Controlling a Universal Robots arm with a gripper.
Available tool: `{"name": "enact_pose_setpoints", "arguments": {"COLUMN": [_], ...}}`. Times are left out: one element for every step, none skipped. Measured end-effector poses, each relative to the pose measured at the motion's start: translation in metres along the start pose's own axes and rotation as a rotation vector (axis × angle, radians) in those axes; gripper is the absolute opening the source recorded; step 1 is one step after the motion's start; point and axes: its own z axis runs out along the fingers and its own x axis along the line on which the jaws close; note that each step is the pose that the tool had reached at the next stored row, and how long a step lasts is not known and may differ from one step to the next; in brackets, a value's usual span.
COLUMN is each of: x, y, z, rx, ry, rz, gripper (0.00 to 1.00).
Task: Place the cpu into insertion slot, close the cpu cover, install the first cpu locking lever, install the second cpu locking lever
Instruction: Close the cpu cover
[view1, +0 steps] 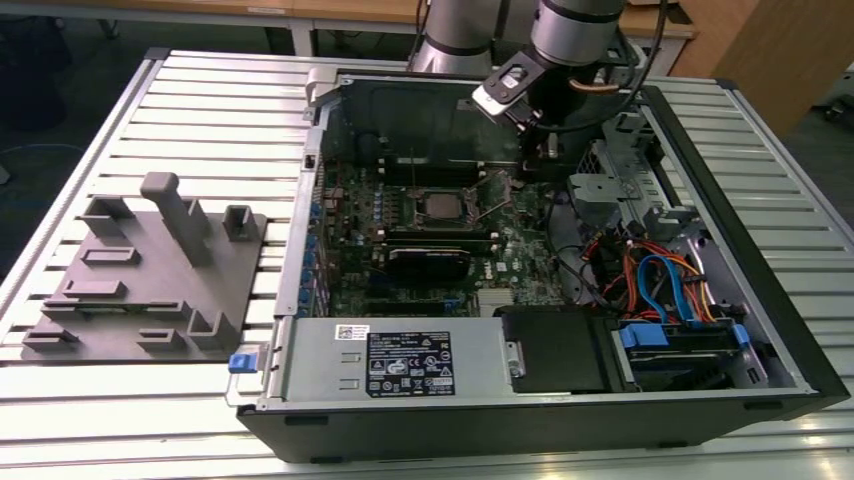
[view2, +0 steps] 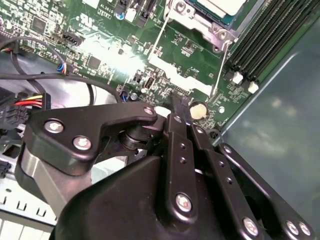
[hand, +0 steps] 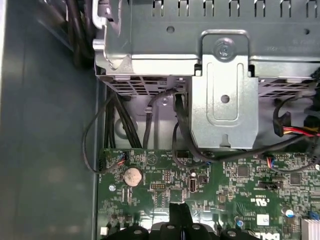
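- Exterior view: my arm reaches down into the open computer case (view1: 787, 350) on the slatted tabletop (view1: 200, 90). My tool (view1: 538, 150) hangs over the motherboard (view1: 521, 260), towards the exterior view's right of the insertion slot (view1: 437, 203) and apart from it.
- Exterior view, only here: a grey fixture plate (view1: 147, 270) lies on the tabletop at the exterior view's left of the case, well apart from my tool. The power supply (view1: 400, 360) sits along the near edge of the case.
- Second wrist view: my tool's fingers (view2: 175, 145) meet at the tip, together, with nothing between them. The tip hovers close above the green board.
- Second wrist view: the cpu (view2: 222, 4) shows its pale silver top inside the slot's metal rim (view2: 220, 34). I cannot tell whether the cpu cover lies flat over it.
- Same view: a thin wire lever (view2: 158, 39) and a second wire lever (view2: 220, 67) run out from the slot's corners. The memory slots (view2: 265, 40) lie just beside the slot.
- First wrist view: my tool's tip (hand: 179, 215) points at the board's edge region, near a coin cell (hand: 132, 175). Beyond stand a metal drive bracket (hand: 225, 90) and black cables (hand: 150, 115).
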Motion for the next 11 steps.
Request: {"name": "enact_pose_setpoints", "arguments": {"x": [0.0001,0.0005,0.0005,0.0005,0.0005,0.0005,0.0006,0.0007,0.0008,0.001,0.001], "y": [0.0003,0.0003,0.0003,0.0,-0.0004,-0.0011,-0.0024,-0.0037,-0.005,-0.0062,-0.0067], "z": [0.0019,0.0044,0.0055,0.0065,0.0074,0.0082,0.009,0.0095,0.01,0.0102,0.0104], "rx": [0.0,-0.0003,-0.0005,-0.0006,-0.0006,-0.0006,-0.0006,-0.0006,-0.0006,-0.0007,-0.0007], "ry": [0.0002,-0.0009,-0.001,-0.001,-0.001,-0.0011,-0.0011,-0.0013,-0.0011,-0.001,-0.001], "rz": [0.0,0.0,0.0,0.0,0.0,0.0,0.0,0.0,0.0,0.0,0.0], "gripper": [0.1,0.1,0.1,0.1,0.1,0.1,0.1,0.1,0.1,0.1,0.1]}}
